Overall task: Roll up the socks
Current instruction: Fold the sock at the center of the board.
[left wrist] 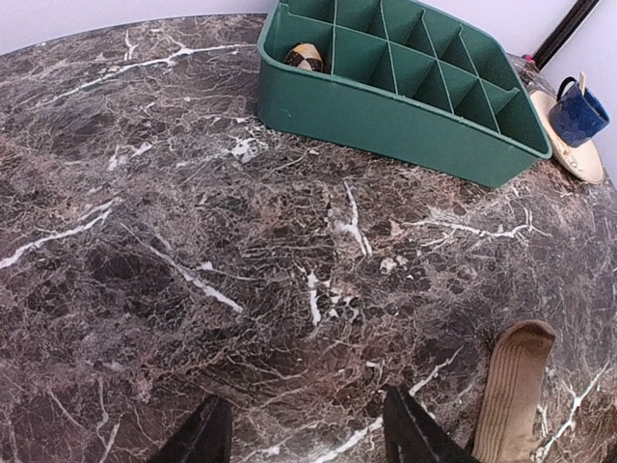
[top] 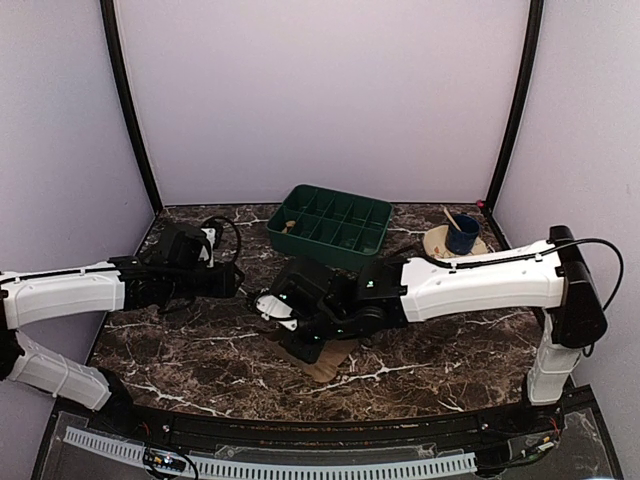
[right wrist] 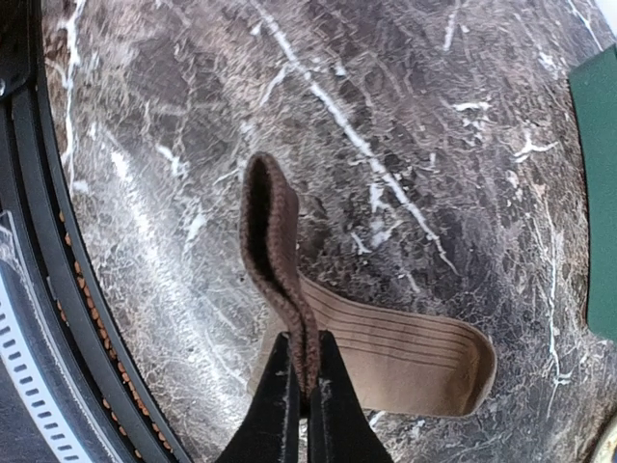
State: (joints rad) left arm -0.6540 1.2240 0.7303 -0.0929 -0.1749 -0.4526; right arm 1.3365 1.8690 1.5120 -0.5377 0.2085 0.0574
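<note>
A tan-brown sock (right wrist: 405,352) lies flat on the marble table (right wrist: 434,145) near the front edge. One end of it, dark brown (right wrist: 270,231), is lifted and folded up in a loop. My right gripper (right wrist: 307,340) is shut on that end. From above, the right gripper (top: 305,345) sits over the sock (top: 332,366). My left gripper (left wrist: 304,405) is open above bare marble, with the sock (left wrist: 516,391) just to its right and nothing between its fingers. A rolled argyle sock (left wrist: 307,56) rests in a corner compartment of the green tray (left wrist: 405,116).
The green compartment tray (top: 330,228) stands at the back centre. A blue cup (top: 462,235) with a stick in it sits on a tan plate (top: 440,245) at the back right. A black rail (right wrist: 58,289) borders the table's front edge.
</note>
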